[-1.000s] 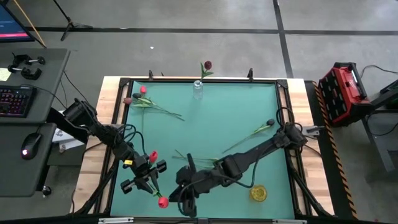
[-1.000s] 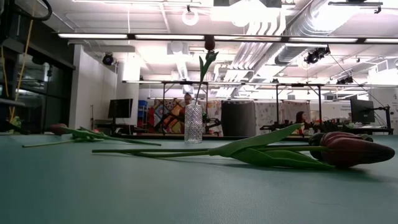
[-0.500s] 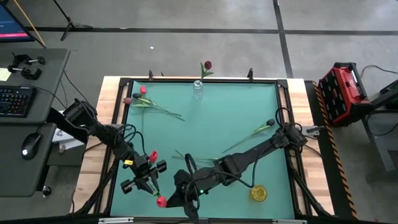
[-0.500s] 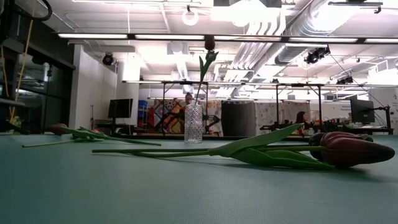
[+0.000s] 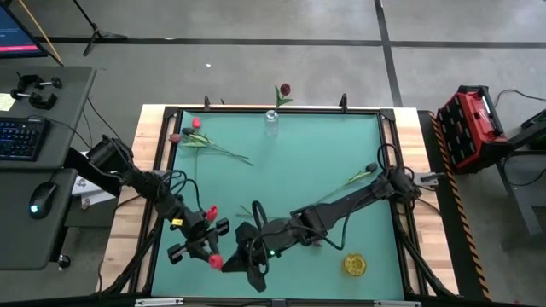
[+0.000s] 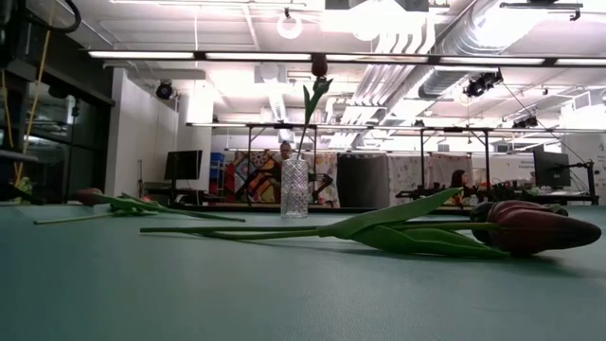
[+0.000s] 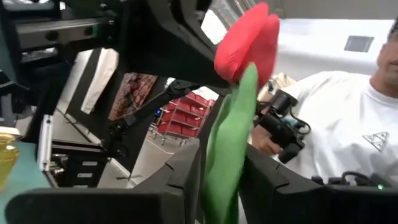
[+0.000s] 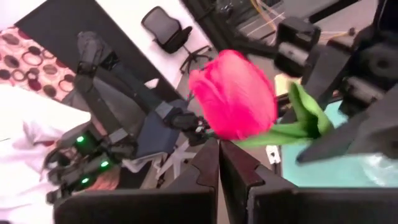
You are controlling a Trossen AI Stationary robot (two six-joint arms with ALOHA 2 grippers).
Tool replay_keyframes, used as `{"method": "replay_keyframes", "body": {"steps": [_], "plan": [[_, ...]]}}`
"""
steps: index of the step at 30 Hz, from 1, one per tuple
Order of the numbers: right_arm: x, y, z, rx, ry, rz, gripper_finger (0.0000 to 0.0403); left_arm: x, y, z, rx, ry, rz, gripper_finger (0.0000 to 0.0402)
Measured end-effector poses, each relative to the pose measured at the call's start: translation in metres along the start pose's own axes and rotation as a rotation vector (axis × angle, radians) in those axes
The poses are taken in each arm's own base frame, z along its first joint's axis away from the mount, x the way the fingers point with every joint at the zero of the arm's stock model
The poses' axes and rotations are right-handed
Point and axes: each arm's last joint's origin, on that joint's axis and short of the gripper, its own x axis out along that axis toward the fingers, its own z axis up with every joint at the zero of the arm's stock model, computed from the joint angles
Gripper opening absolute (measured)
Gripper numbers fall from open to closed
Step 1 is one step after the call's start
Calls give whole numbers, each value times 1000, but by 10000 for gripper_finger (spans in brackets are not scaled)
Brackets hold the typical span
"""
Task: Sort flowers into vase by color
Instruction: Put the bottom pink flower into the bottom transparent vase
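One camera hangs overhead and looks straight down on the whole green surface (image 5: 281, 179) and both arms. Another sits at surface level, facing across it into the room; both take in the glass vase (image 5: 271, 122) at the far edge. Each wrist camera looks, very close, past its own fingers at a red flower (image 8: 235, 94).

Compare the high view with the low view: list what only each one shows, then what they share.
Only the high view: both arms, the left gripper holding a red flower, the shut right gripper beside it, and a yellow object. Only the low view: the room's ceiling lights. Both: the glass vase with one dark flower, and loose flowers on the green table.
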Motion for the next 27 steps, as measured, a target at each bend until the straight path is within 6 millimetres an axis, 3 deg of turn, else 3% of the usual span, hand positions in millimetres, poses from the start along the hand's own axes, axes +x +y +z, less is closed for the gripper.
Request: {"method": "replay_keyframes", "body": {"steps": [8,16,27], "plan": [[0,-4,3,-23,-25,-35,0,-2,9,8,-16,-31,34,135],[0,-7,5,-34,-36,-52,0,-4,1,28,-28,-72,-65,195],[-1,-15,11,-45,-48,-67,0,-11,-19,61,82,-209,-146,209]]}}
